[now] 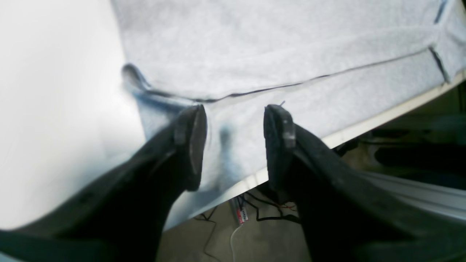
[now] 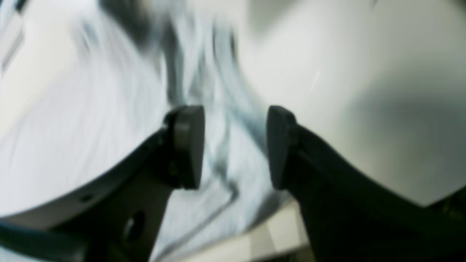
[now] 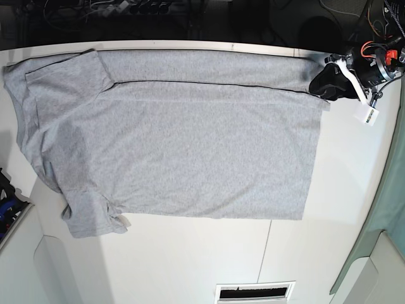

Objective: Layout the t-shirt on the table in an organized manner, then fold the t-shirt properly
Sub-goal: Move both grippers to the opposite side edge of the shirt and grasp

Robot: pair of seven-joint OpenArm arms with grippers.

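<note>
Both grippers hang open over the grey t-shirt, with nothing held.

Left gripper (image 1: 236, 145) shows its black jaws well apart in its wrist view, cloth visible in the gap between them and no fabric pinched; it sits over a folded-over strip of the t-shirt (image 3: 177, 145) close to the table's far edge, at the right end of the base view. Right gripper (image 2: 236, 147) also has its jaws spread with a clear gap, above rumpled cloth near an edge of the table (image 3: 190, 259) (that view is badly blurred, so which part of the shirt lies below cannot be told), and its arm is not seen in the base view. Spread flat and plain side up, the shirt covers most of the white tabletop, one sleeve at the near left, another at the far left.
</note>
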